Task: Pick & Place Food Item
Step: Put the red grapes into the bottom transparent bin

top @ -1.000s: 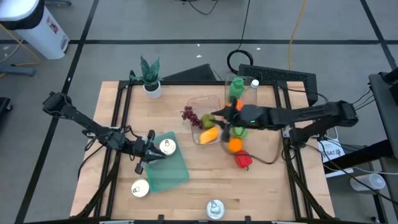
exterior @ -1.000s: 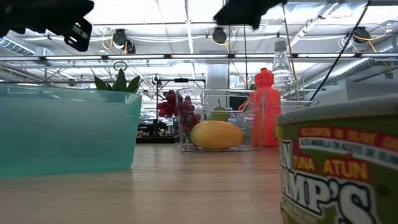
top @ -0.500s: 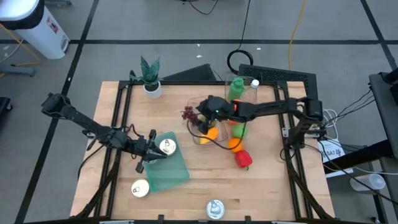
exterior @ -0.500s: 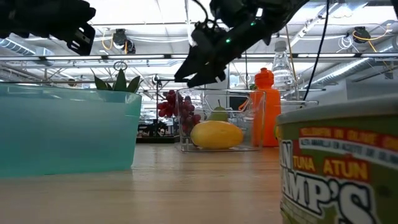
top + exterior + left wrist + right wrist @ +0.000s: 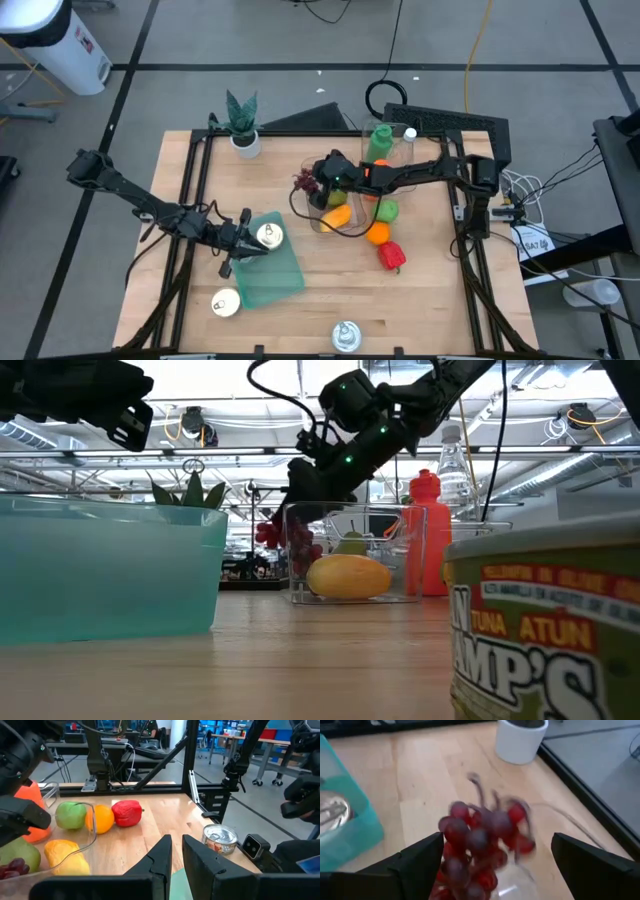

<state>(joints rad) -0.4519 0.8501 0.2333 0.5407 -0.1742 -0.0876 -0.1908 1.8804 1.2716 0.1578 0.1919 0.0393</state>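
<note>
Right claw (image 5: 312, 186) now over grapes (image 5: 302, 183)

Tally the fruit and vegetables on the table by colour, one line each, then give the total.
Dark red grapes: 1 bunch
Red pepper: 1
Orange fruit: 1
Yellow mango: 1
Green apple: 1
Green pear: 1
Total: 6
</note>
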